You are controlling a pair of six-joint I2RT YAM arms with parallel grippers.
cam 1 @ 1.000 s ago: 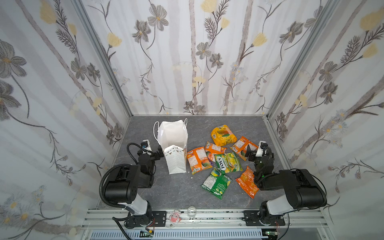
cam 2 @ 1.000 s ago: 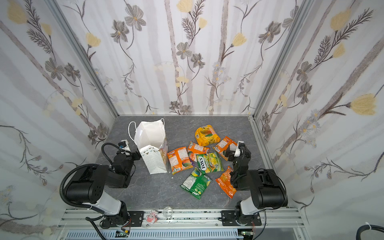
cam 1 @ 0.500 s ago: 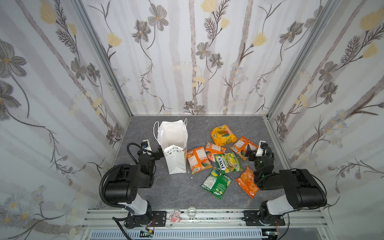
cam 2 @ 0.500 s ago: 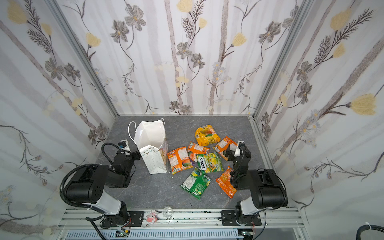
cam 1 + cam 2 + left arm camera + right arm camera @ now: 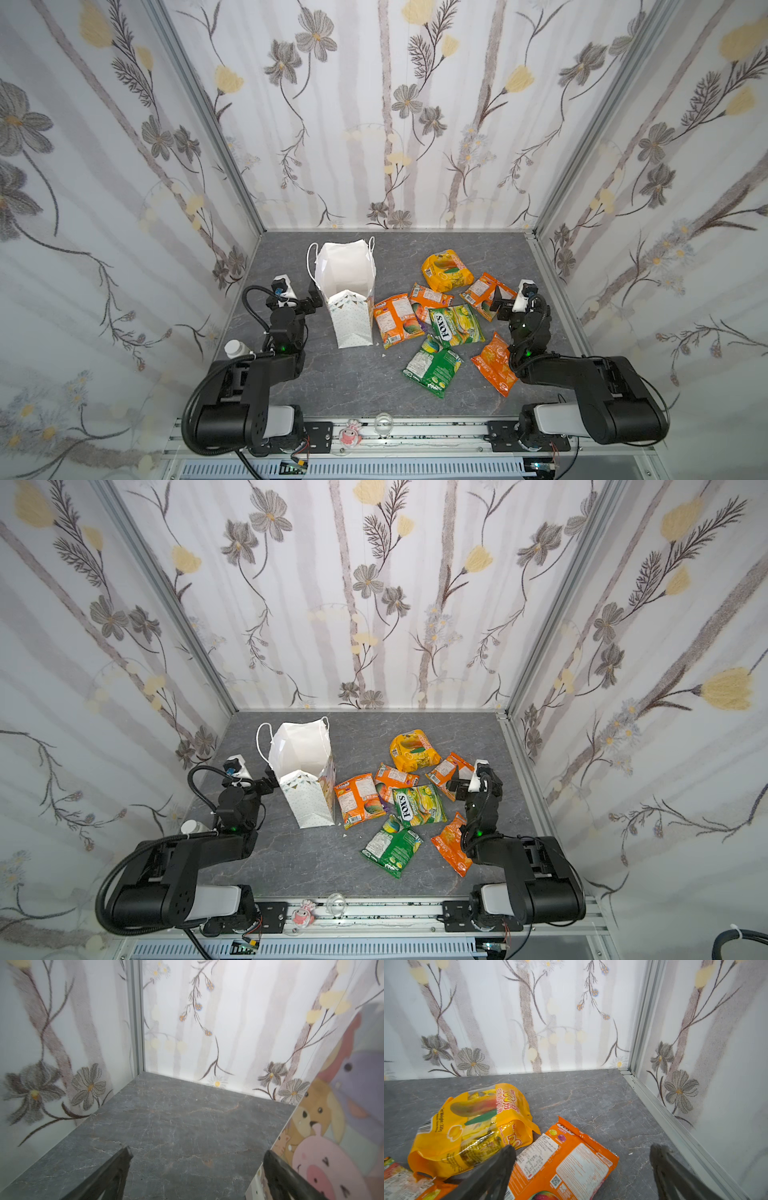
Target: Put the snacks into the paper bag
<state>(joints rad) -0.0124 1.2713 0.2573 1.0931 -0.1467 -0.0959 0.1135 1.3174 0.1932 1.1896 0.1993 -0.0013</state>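
1. Lower the right gripper [image 5: 583, 1148], wide open and empty, onto the orange packet [image 5: 566, 1159] lying flat just beneath it.
2. Pinch a raised, crinkled edge rather than the flat middle; expect slippery film and little to bite on against the worktop [image 5: 591, 1101].
3. Avoid snagging the puffy yellow packet [image 5: 471, 1126] just beside it.
4. Hold the left gripper [image 5: 197, 1151], likewise spread and gripping nothing, close beside the bag [image 5: 351, 320], ready to steady its wall.
5. Carry across to the bag: upright, left of the snacks, mouth open, white with dots and bunting, cord handles at the rim.
6. Find the other snacks loosely clustered between the bag and the right arm: orange ones, a FOX'S packet [image 5: 455, 326], a second green packet [image 5: 432, 368]. None seen inside the bag.
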